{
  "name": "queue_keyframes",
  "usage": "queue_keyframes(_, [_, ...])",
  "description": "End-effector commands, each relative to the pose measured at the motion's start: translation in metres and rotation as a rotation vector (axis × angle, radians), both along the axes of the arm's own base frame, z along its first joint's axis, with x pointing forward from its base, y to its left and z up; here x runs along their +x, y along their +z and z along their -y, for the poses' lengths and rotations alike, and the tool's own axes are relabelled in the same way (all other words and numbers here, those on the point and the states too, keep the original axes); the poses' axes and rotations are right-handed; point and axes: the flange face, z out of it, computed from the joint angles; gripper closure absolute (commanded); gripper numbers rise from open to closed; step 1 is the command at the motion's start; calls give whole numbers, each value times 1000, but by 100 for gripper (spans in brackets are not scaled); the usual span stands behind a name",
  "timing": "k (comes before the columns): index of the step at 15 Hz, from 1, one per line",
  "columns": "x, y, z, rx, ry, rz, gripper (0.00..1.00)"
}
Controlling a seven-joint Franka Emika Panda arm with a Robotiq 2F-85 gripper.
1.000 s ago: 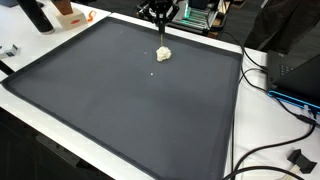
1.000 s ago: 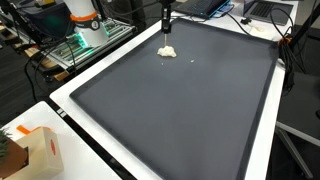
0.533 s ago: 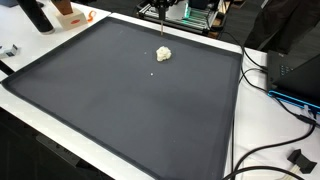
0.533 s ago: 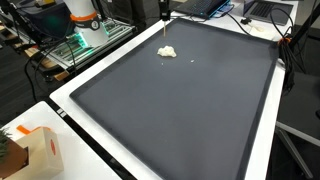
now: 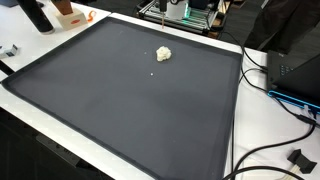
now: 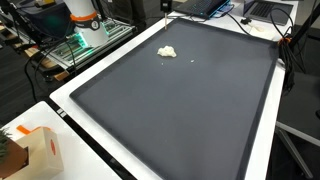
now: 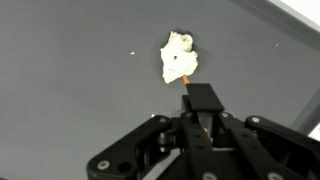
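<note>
A small white crumpled lump (image 5: 163, 53) lies on the far part of a dark grey mat (image 5: 110, 100); it shows in both exterior views (image 6: 167, 51) and in the wrist view (image 7: 179, 56). My gripper (image 7: 200, 120) hangs above the lump and is shut on a thin light tan tool (image 7: 203, 98) with an orange tip. The tip points at the lump's near edge and is apart from it. In the exterior views only the lowest part of the gripper (image 6: 165, 5) shows at the top edge. A tiny white crumb (image 7: 134, 54) lies beside the lump.
The mat (image 6: 180, 110) covers a white table. Black cables (image 5: 285, 95) run along one side. An orange and white box (image 6: 35, 150) stands at a near corner. A black bottle (image 5: 36, 15) and green electronics (image 6: 85, 40) stand off the mat.
My gripper has risen straight up from the lump with the tool in it and has almost left both exterior views. The lump has not moved.
</note>
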Motion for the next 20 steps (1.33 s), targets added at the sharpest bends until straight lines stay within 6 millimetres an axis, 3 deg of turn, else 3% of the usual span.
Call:
queue_keyframes(1, [-5, 9, -3, -25, -12, -15, 97])
queue_keyframes(6, [-3, 16, -8, -40, -9, -22, 97])
queue_keyframes(7, [2, 10, -5, -12, -5, -12, 87])
queue_keyframes(11, [2, 12, -7, -18, 0, -13, 87])
queue_keyframes(12, [2, 12, -7, -19, 0, -13, 97])
queue_keyframes(15, [14, -8, 21, 118, 28, 1, 97])
queue_keyframes(20, [31, -39, 48, 338, 148, 40, 97])
